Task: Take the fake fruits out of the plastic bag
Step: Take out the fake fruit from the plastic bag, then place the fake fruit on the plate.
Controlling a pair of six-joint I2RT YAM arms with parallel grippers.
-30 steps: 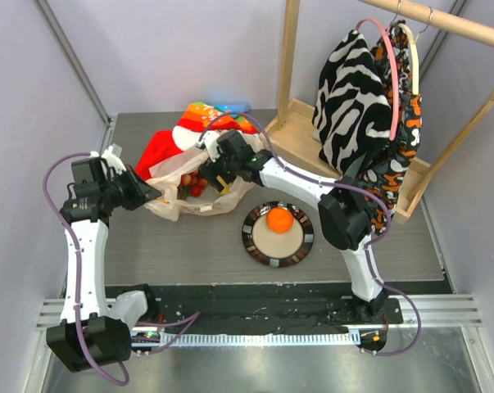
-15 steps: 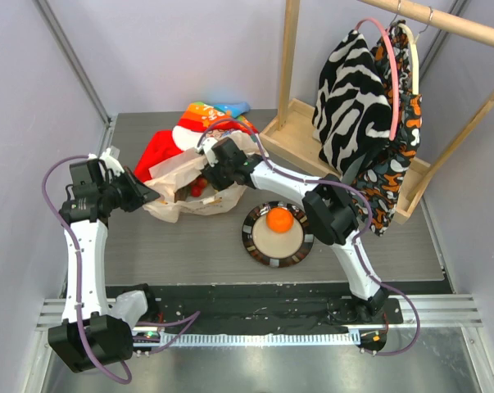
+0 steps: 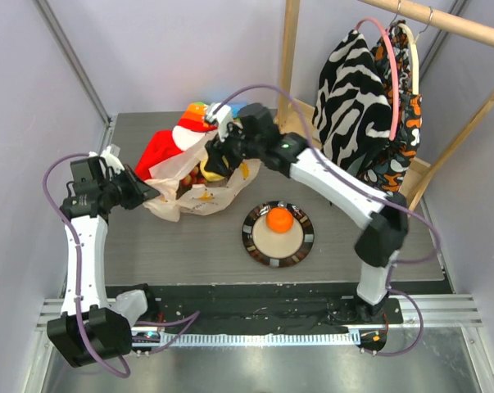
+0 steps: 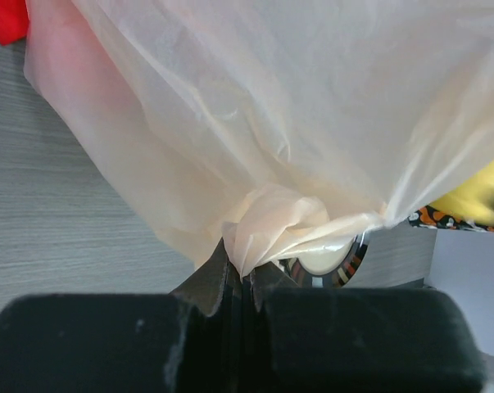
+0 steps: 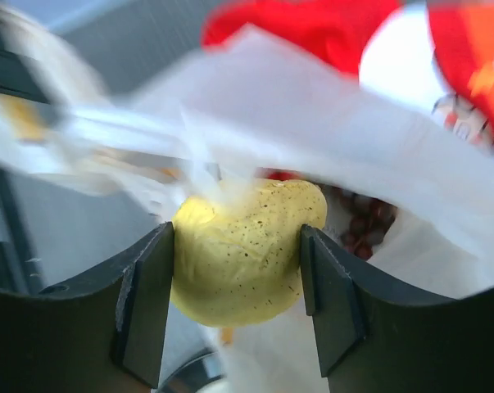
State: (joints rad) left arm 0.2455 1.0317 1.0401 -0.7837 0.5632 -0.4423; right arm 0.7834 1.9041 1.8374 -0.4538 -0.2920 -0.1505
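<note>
The cream plastic bag (image 3: 189, 192) lies at the table's back left, its mouth open. My left gripper (image 3: 142, 191) is shut on a bunched edge of the bag (image 4: 267, 225) and holds it up. My right gripper (image 3: 216, 162) is shut on a yellow lemon (image 5: 242, 250) and holds it just above the bag's mouth; the lemon also shows in the top view (image 3: 215, 168). Dark grapes (image 5: 363, 229) and red fruit (image 3: 194, 174) lie inside the bag. A small orange (image 3: 279, 219) sits on the round plate (image 3: 252, 240).
Red and multicoloured cloth (image 3: 169, 141) lies behind the bag. A wooden rack (image 3: 292, 57) with a hanging black-and-white garment (image 3: 351, 98) stands at the back right. Grey walls close in on the left and at the back.
My right arm has lifted up and back out of the bag with the lemon in its jaws. The left gripper stays on the bag's edge.
</note>
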